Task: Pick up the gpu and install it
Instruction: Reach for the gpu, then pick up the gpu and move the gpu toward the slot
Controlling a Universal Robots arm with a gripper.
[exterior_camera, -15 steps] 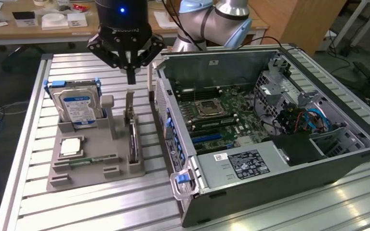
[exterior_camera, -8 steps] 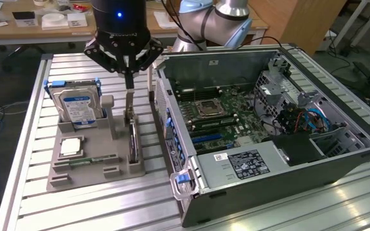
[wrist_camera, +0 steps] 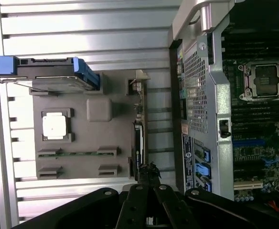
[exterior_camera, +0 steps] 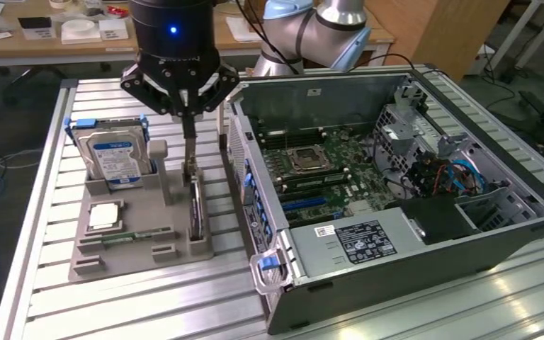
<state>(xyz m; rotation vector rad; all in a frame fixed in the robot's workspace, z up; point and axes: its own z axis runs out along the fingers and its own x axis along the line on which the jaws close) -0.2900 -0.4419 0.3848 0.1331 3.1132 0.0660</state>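
The gpu [exterior_camera: 196, 205] stands on edge in a slot at the side of the grey holder [exterior_camera: 130, 251] nearest the computer case, its silver bracket pointing up. My gripper [exterior_camera: 189, 126] hangs straight above it, fingers shut on nothing. In the wrist view the gpu [wrist_camera: 138, 136] shows edge-on as a thin dark strip along the holder [wrist_camera: 87, 138], and the gripper [wrist_camera: 146, 174] hangs over one end of it. The card's lower edge still appears to rest in the holder.
On the holder there are also a silver hard drive [exterior_camera: 116, 157] in a blue frame, a square processor chip [exterior_camera: 105, 214] and a green memory stick [exterior_camera: 132, 236]. The open computer case [exterior_camera: 348, 244] lies at the exterior view's right, motherboard [exterior_camera: 324, 166] and blue expansion slots [exterior_camera: 305, 205] exposed.
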